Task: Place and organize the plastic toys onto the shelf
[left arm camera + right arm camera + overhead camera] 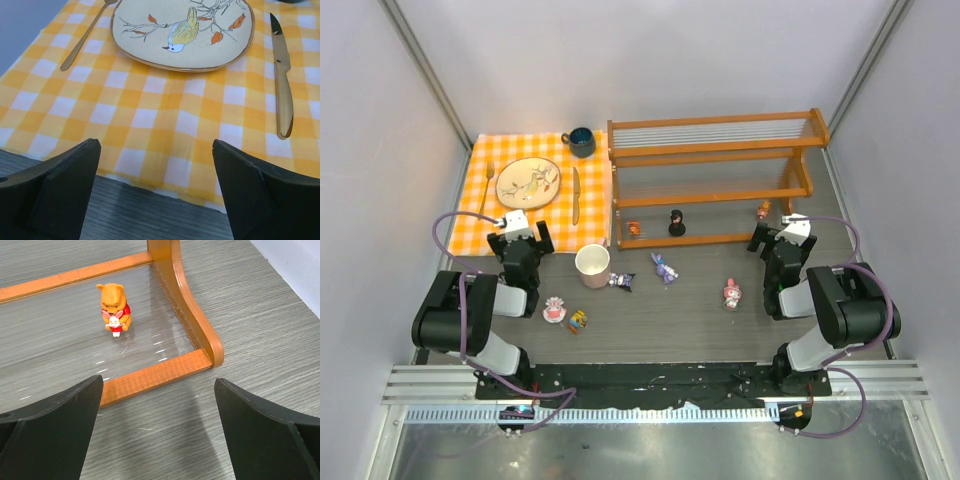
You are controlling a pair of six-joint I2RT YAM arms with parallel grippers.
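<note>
The left end effector point(156, 192) is fully open and empty, at the near edge of the checked cloth point(150, 120). The right end effector point(157, 427) is fully open and empty, facing the shelf point(185, 305). Three plastic toys point(676, 223) stand on its lowest level; five are on the tabletop point(700, 320).

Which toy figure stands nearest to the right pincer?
The yellow-orange bear in a red shirt, upright on the bottom level of the shelf near its right end; it alone shows in the right wrist view.
</note>
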